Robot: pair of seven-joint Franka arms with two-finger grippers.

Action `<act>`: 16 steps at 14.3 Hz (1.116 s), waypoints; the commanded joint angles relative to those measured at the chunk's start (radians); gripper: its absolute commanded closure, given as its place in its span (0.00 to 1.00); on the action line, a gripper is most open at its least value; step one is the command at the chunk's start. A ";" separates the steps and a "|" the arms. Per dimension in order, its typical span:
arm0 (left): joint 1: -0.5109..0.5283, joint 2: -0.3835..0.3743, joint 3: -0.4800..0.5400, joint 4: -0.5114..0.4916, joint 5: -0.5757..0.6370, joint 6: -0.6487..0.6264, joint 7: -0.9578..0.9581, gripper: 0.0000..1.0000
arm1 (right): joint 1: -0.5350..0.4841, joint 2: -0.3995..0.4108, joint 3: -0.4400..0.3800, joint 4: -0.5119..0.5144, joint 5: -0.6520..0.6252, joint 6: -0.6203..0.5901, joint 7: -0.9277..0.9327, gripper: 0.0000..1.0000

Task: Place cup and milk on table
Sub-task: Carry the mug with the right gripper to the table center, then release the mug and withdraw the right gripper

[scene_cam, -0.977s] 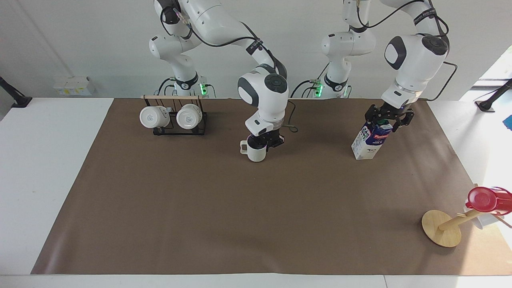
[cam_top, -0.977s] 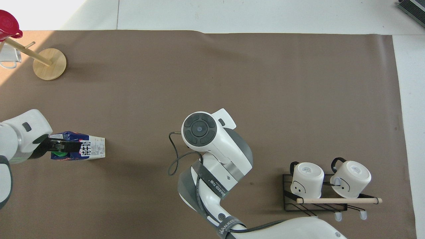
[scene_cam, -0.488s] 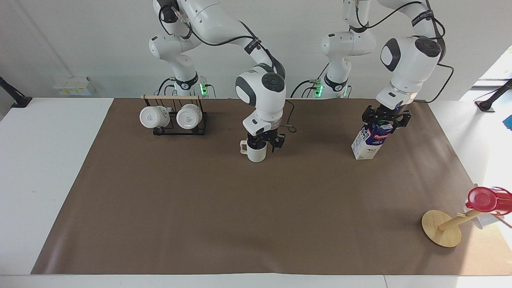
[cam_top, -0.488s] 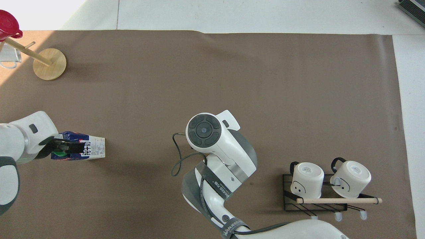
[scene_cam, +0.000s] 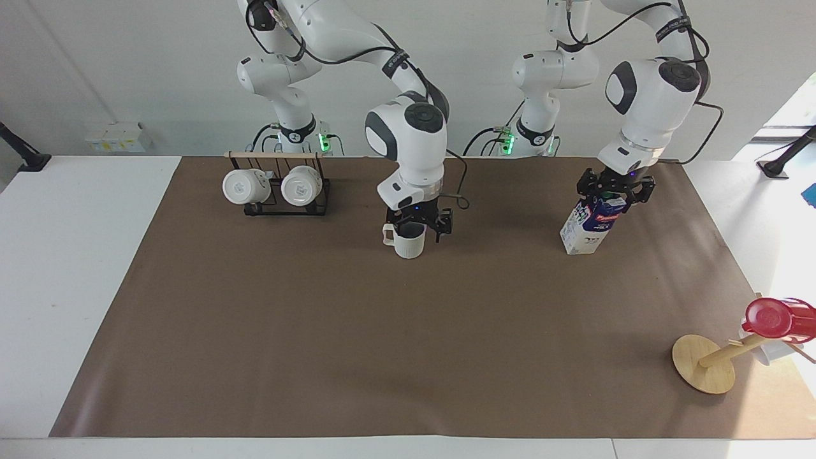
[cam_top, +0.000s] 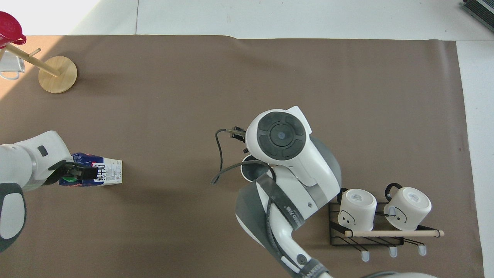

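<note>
The cup (scene_cam: pixel 408 241) stands upright on the brown sheet of the table (scene_cam: pixel 64 268), toward the robots' end, between the mug rack (scene_cam: pixel 277 188) and the milk carton (scene_cam: pixel 591 224). The right gripper (scene_cam: pixel 417 224) is positioned well above the cup and off to its side with its fingers spread apart, so the cup appears released. The milk carton stands on the sheet toward the left arm's end of the table. The left gripper (scene_cam: pixel 614 190) sits at the carton's cap; whether it is clamped cannot be told.

Judged step: release and withdrawal. The right gripper has already been lifted clear of the rim, so that the handle is not caught. The carton should be confirmed flat on its base before the left fingers are parted, since a tall carton tips readily.
</note>
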 commanded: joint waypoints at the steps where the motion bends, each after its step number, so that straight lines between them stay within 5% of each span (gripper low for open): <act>1: -0.008 -0.027 0.007 -0.022 0.021 -0.015 -0.044 0.25 | -0.089 -0.053 0.006 -0.019 0.007 0.000 -0.108 0.00; 9: -0.015 -0.024 0.006 0.012 0.019 -0.058 -0.085 0.57 | -0.309 -0.134 0.005 0.108 0.008 -0.317 -0.461 0.00; 16: -0.065 -0.018 0.003 0.087 0.011 -0.116 -0.209 0.61 | -0.384 -0.133 0.003 0.157 0.011 -0.436 -0.622 0.00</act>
